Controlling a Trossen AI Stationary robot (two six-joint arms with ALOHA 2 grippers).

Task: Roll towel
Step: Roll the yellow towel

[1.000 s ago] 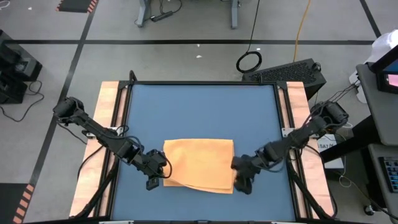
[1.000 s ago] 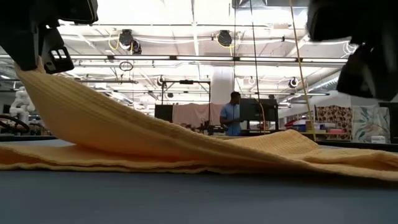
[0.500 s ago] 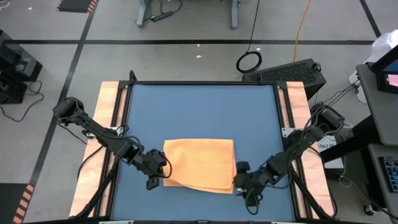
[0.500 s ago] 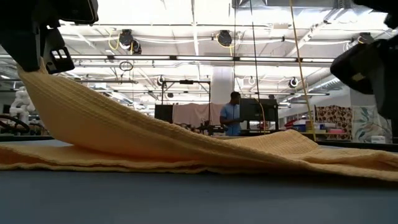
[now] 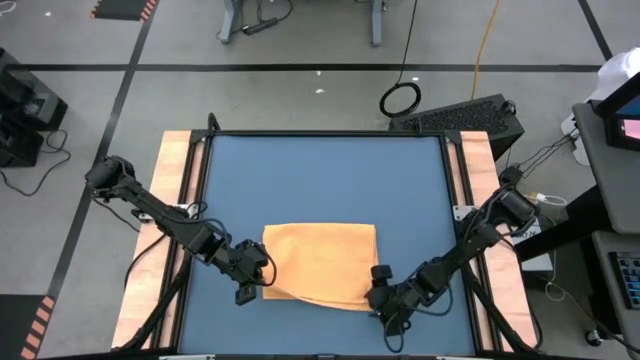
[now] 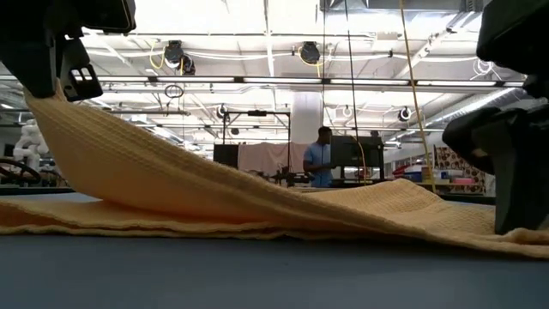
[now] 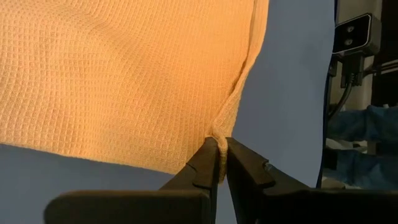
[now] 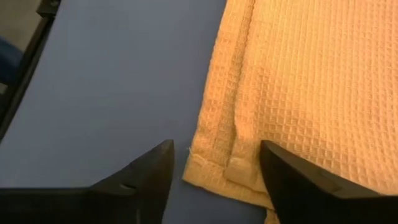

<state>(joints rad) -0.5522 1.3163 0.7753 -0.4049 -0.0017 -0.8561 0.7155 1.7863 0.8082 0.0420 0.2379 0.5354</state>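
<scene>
Towel [image 5: 320, 262] lies folded on the blue bench [image 5: 325, 180], near the front edge, roughly centred between the two arms. Orange-yellow waffle weave, layers stacked, hemmed edges visible.

Left tool [image 5: 256, 277] sits at the towel's front-left corner. Left wrist view: both fingers [image 7: 205, 167] pressed together on a thin fold of towel [image 7: 124, 81] edge, pinching it. Low view shows that corner lifted off the bench, the towel [image 6: 214, 193] sloping from the raised left tool [image 6: 60, 64] down to the flat part. The rest lies flat on the bench [image 6: 274, 275].

Right tool [image 5: 380, 298] is at the towel's front-right corner, low over the bench. Right wrist view: fingers [image 8: 140, 177] spread wide, one on either side of the towel [image 8: 298, 81] corner, nothing between them gripped. Corner shows two or three stacked hems lying flat on the bench [image 8: 106, 87]. Whether the finger tips touch the cloth cannot be told. In the low view the right tool [image 6: 515, 154] is a dark mass at the towel's far end, down near bench level.

Wood strips run along both bench sides in the high view. Black box-shaped case [image 5: 465, 115] sits beyond the bench's rear right corner. A person [image 6: 321, 159] in a blue top stands well back in the room behind the bench.
</scene>
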